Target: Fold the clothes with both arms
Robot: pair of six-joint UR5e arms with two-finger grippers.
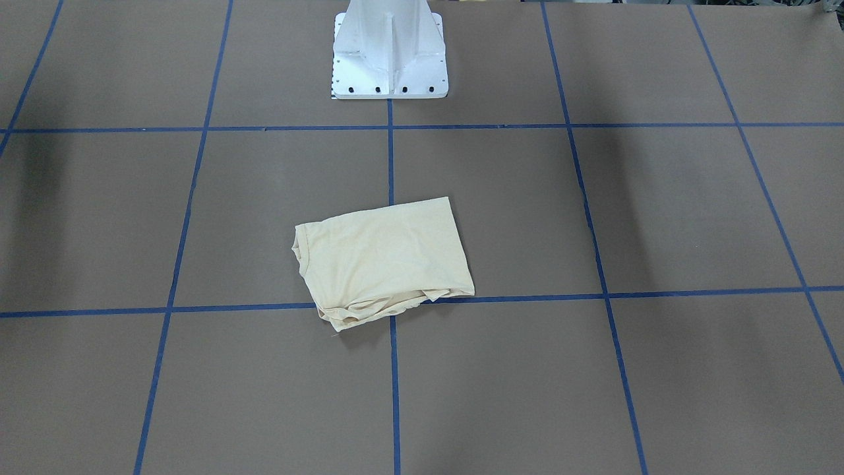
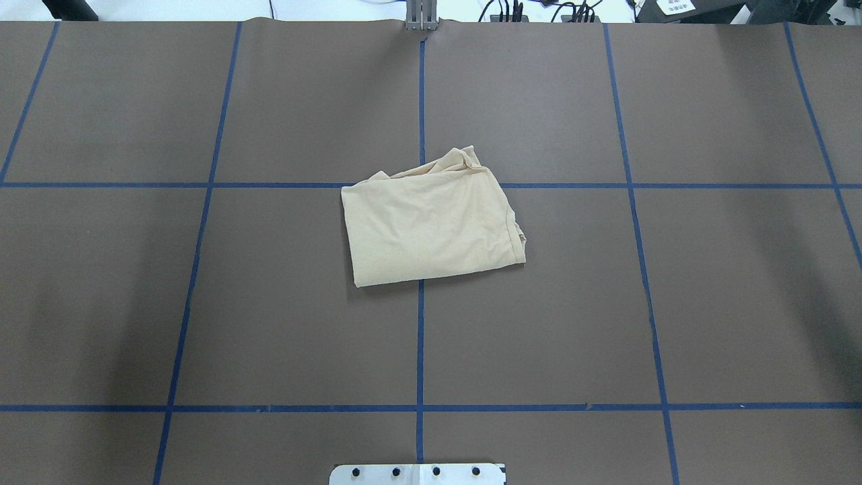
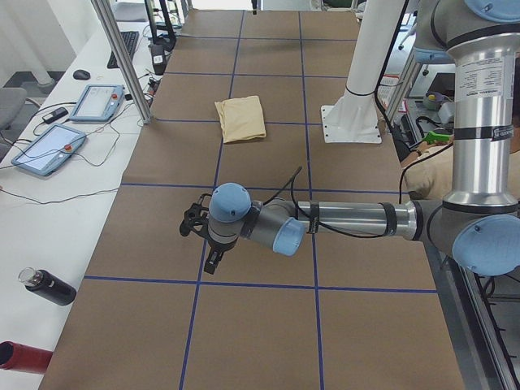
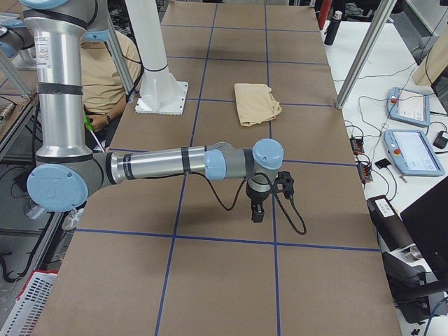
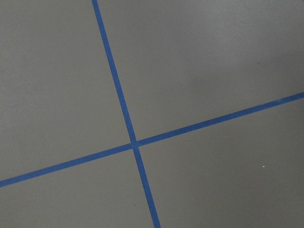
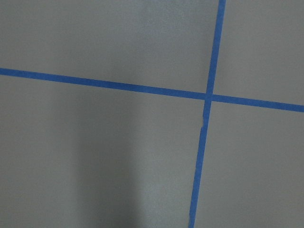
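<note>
The folded T-shirt lies mid-worktop, about equally far from the left hand and right hand; whether either is spread, I cannot tell.

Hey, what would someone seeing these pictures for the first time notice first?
A folded cream-yellow T-shirt lies in the middle of the brown table, covering a crossing of the blue tape lines. In the side views the left arm and the right arm each stretch out low over the table, well apart from the shirt.
</note>
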